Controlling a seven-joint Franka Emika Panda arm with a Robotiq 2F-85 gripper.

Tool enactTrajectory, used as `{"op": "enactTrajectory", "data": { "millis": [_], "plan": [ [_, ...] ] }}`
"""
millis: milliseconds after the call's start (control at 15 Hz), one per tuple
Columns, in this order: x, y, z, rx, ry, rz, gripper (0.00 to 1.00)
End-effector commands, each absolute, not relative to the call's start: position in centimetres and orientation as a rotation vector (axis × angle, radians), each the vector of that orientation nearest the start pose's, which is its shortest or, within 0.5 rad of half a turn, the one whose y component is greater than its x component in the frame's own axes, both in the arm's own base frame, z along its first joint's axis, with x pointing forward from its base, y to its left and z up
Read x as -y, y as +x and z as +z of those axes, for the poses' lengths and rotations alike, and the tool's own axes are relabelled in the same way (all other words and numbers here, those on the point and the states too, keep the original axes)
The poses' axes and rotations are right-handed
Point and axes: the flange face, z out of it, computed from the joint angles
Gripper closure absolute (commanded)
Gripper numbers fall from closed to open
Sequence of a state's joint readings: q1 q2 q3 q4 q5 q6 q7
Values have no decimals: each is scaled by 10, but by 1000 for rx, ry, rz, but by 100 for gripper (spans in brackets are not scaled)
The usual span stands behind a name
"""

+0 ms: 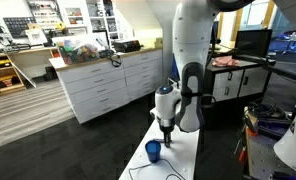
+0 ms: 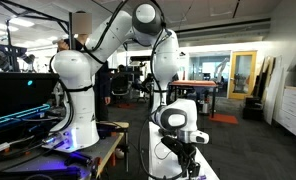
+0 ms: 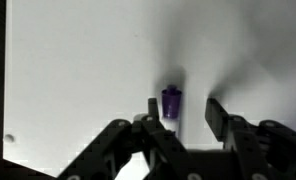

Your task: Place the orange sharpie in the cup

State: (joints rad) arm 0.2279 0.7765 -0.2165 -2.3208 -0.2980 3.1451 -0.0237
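Cup (image 1: 152, 151), small, bright blue and round, stands beside spread-open claw (image 1: 166, 137)

arm shell (image 2: 148, 20): white, glossy, smooth; moulded-plastic look, highlights on the joints at upper centre
gripper (image 3: 183, 112): black, matt, hard finish; plastic or metal, can't tell
table top (image 3: 78, 70): white, matt, smooth, no visible grain or texture
cup (image 1: 153, 151): bright blue, smooth plain wall, plastic look; lower centre
purple item (image 3: 171, 102): deep purple, slight sheen; blurred, material unclear
cabinets (image 1: 108, 85): white drawer fronts, smooth painted look; centre left
floor (image 1: 23, 115): wood-look planks with a satin sheen, lower left
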Motion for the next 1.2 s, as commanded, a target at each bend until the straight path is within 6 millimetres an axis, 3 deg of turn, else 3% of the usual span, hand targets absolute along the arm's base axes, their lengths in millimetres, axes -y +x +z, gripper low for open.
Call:
{"op": "enactTrajectory", "data": {
  "millis": [0,200,400,1133],
  "plan": [
    [-8,465,27,635,-3209,-132,78],
    [-6,463,28,625,-3205,-159,99],
    [-6,462,30,620,-3198,-157,94],
    [2,469,52,617,-3228,33,94]
  ]
}}
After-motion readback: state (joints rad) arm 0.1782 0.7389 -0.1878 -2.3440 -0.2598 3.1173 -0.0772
